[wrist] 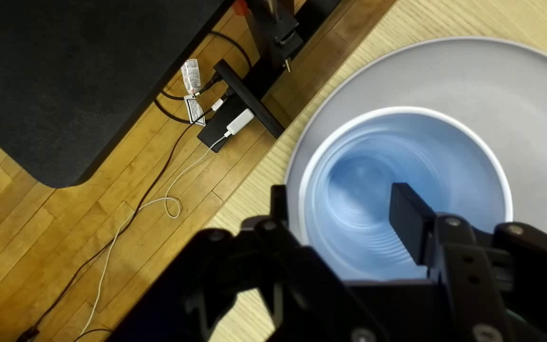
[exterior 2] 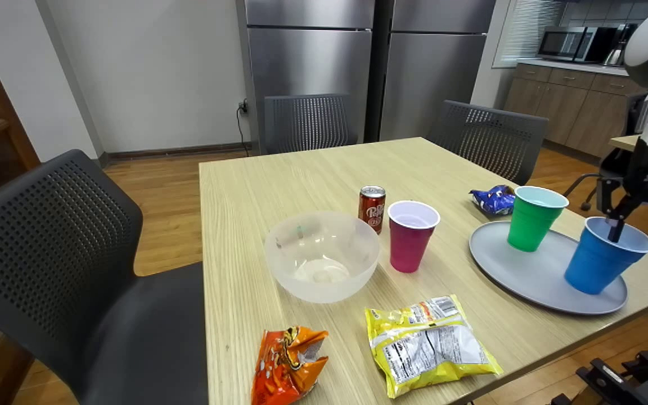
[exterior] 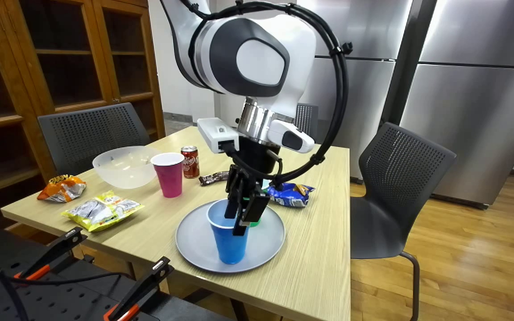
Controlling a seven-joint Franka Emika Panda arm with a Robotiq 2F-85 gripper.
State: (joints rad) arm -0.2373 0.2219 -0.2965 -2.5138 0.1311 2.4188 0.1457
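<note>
Blue cup, one, your work piece. Location: on the plate, in the part of it nearest the edge of the bench. It rests on its base; you cannot be sure from here that it has no slight lean.

End effector, one, at the blue cup, above the plate. Your fingers stand well parted, the cup's wall between them: one finger within the mouth, its mate outside the rim. Gaps show in the wrist view, so nothing is pinched.

Step in hand, by judgement: fingers set astride the wall, at the finish of a grip. Next move, by judgement: should you withdraw, it calls for a straight rise, lest the inner finger catch the rim and tip the cup.

Containers:
- Blue cup: your inner finger; nothing else shows, down to the bottom.
- Green cup: on the plate, near the blue cup; lower inside hidden.
- Purple cup: off the plate, between it and the bowl; lower inside hidden.
- Bowl: farther from the plate than the purple cup; frosted, nothing seen in it.
- Soda can: well apart from the plate, near the purple cup; contents hidden.
- Blue bag: just beside the plate; contents hidden.
- Yellow bag: near the plate; contents hidden.
- Orange bag: well apart from the plate; contents hidden.
</note>
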